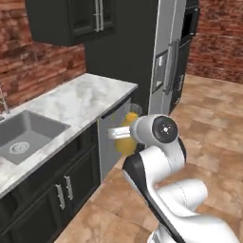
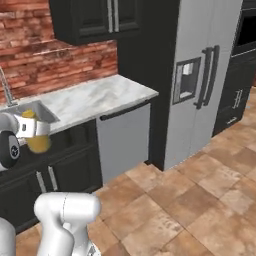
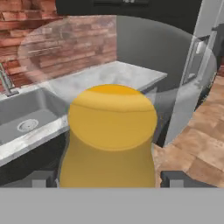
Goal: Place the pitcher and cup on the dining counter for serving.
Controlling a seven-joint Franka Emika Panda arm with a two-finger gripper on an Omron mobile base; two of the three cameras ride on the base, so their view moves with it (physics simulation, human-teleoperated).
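Pitcher (image 3: 111, 135) sits closest to the hand camera, between the end effector's (image 3: 109, 178) two fingertips (image 3: 40, 178), pinched across its wide body and carried in the air beside the sink counter (image 1: 80, 102), clear of its edge. Risk, as judged: the rounded body could slip or tilt during transport to the dining counter, or knock the refrigerator (image 2: 200, 80). No legible brands, labels or writing.

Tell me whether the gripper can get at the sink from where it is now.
Probably yes, as far as reach goes. The gripper is closed around the pitcher, held out in the air beside the worktop. The sink lies open with nothing over it, but the hand is occupied.
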